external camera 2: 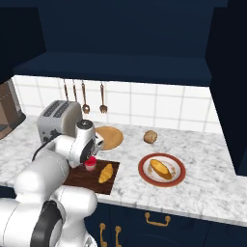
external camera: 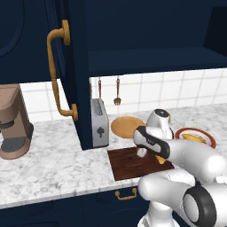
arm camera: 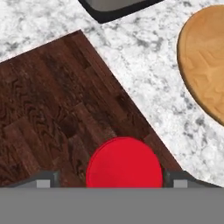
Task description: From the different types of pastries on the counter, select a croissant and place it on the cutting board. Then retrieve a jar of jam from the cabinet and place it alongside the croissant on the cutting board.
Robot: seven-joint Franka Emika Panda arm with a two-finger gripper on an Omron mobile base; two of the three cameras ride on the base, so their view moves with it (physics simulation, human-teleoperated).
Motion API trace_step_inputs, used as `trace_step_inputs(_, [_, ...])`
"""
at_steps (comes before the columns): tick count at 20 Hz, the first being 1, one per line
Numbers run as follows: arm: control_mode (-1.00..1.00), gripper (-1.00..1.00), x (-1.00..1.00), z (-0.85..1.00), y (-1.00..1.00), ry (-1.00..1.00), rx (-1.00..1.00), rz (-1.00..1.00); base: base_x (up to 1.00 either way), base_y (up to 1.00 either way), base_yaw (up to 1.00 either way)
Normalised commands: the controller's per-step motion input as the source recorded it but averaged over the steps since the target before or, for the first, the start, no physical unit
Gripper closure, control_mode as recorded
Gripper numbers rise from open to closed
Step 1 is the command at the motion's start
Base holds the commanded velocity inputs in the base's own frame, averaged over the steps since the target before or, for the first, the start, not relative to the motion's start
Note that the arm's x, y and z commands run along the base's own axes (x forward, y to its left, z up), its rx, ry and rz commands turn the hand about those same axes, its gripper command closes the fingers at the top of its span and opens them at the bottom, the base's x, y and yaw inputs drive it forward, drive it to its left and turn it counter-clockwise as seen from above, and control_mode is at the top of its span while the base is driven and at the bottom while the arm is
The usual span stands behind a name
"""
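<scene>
Looking from the left base, we see the gripper [external camera: 142,153] low over the cutting board [external camera: 128,163]. From the right base, the jar of jam [external camera 2: 90,164] stands at nine o'clock of the croissant [external camera 2: 106,173]. Hand view: jaws released, flanking the jar; lifting crookedly could topple it.

We see a white tiled wall [external camera 2: 164,103] behind the table; brass utensils [external camera 2: 85,99] hang on it in a row; a silver toaster [external camera 2: 58,120] stands below them, just beside a round tan wooden plate [external camera 2: 110,137]; a brown coffee machine [external camera: 13,126] sits well apart at the far left; a red-rimmed plate [external camera 2: 144,176] lies to the right; navy drawers with brass handles [external camera 2: 157,220] run beneath the marbled top; the light is even and soft.
</scene>
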Motion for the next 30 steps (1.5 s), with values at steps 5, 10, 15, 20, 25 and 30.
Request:
trace_step_inputs(5, [-1.0,-1.0,-0.53,-0.01,-0.17,-0.18,0.01,0.0,0.0,0.0,0.0])
trace_step_inputs(10, [-1.0,-1.0,-0.71,0.01,-0.35,-0.27,0.07,0.0,0.0,0.0,0.0])
trace_step_inputs(15, [-1.0,-1.0,-0.77,0.08,-0.51,-0.3,0.14,0.0,0.0,0.0,0.0])
trace_step_inputs(20, [-1.0,-1.0,-0.76,0.0,-0.94,-0.28,0.27,0.0,0.0,0.0,0.0])
trace_step_inputs(25, [-1.0,-1.0,-0.77,0.03,-0.99,-0.32,0.33,0.0,0.0,0.0,0.0])
trace_step_inputs(30, [-1.0,-1.0,-0.79,0.04,-0.61,-0.34,0.18,0.0,0.0,0.0,0.0])
